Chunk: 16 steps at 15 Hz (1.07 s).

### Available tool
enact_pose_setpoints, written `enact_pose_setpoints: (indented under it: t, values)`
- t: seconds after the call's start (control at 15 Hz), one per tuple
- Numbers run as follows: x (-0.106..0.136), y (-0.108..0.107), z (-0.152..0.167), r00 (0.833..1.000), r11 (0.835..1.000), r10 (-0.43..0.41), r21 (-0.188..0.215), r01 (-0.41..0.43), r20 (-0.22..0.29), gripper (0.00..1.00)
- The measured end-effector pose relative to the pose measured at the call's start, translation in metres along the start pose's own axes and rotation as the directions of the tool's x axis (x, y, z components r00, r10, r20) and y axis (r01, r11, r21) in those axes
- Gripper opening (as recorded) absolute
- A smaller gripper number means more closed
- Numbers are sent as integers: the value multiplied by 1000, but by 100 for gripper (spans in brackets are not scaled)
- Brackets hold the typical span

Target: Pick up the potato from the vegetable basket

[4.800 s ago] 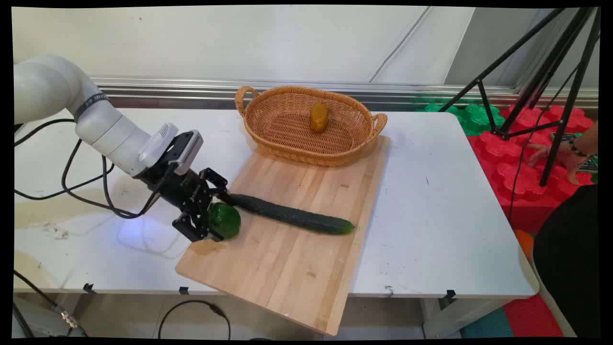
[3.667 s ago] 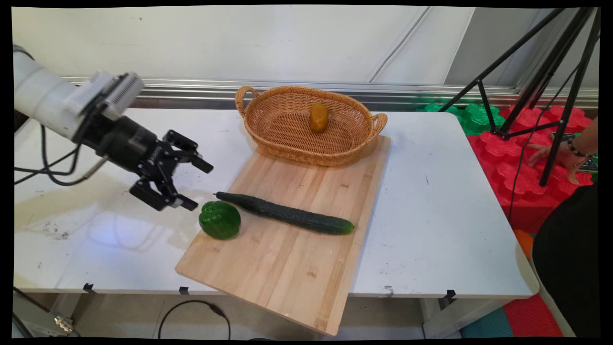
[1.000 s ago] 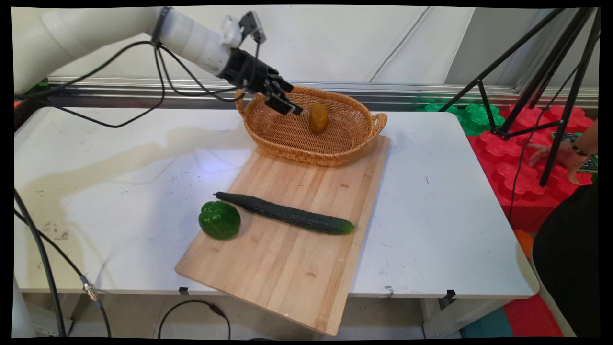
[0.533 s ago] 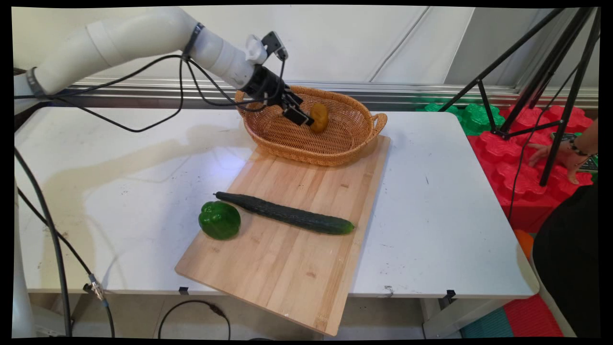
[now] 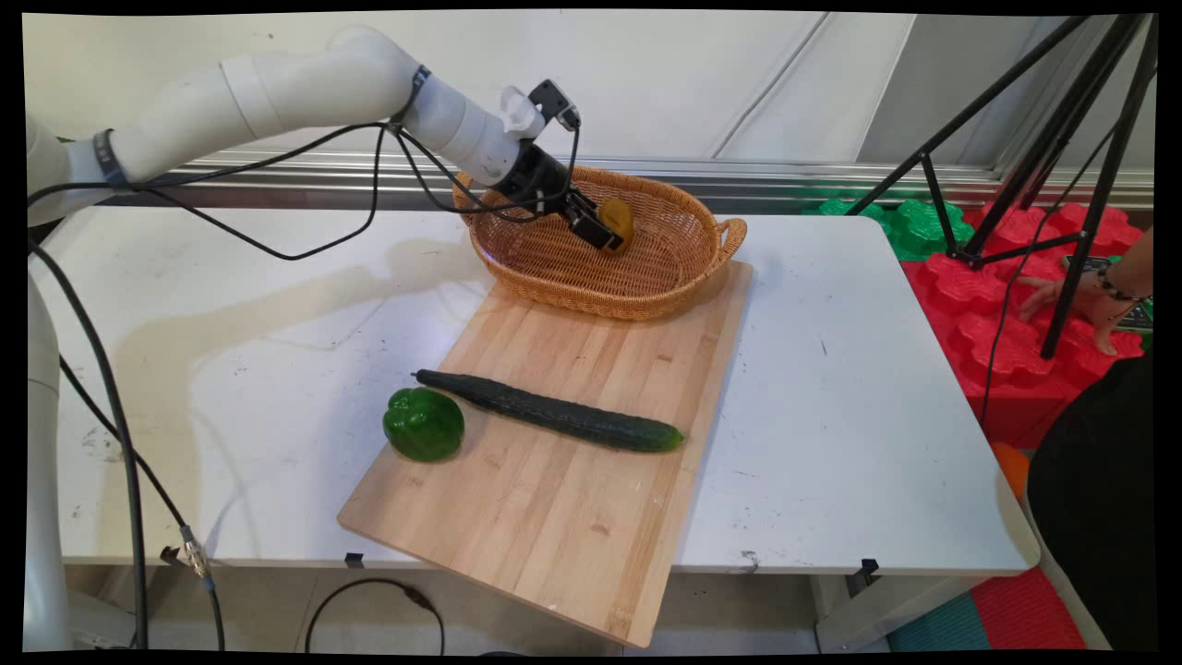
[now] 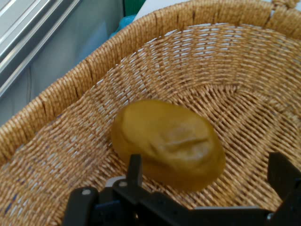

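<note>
From above, my gripper (image 5: 605, 233) reaches into the wicker basket (image 5: 688, 268) at upper centre, right at the yellow-brown potato (image 5: 621, 220). A green pepper (image 5: 424, 424) and cucumber (image 5: 554, 416) lie on the board (image 5: 554, 517) below.

Hand view: my fingers (image 6: 134, 170) are spread wide, holding nothing, the potato (image 6: 169, 141) lying centre frame just beyond them.

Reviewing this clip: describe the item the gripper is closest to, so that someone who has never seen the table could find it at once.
At the table's far side a wicker basket sits on the far end of a wooden board. Lying inside it is a potato, with the open gripper reaching around it. It is the only brownish-yellow, rounded item; the bell pepper and cucumber on the board are green.
</note>
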Motion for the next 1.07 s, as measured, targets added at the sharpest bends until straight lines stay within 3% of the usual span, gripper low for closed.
enact_pose_setpoints:
  t: [1.07]
  values:
    - [0, -1, 44, 998, 997, -66, 39, 66, -9, 100]
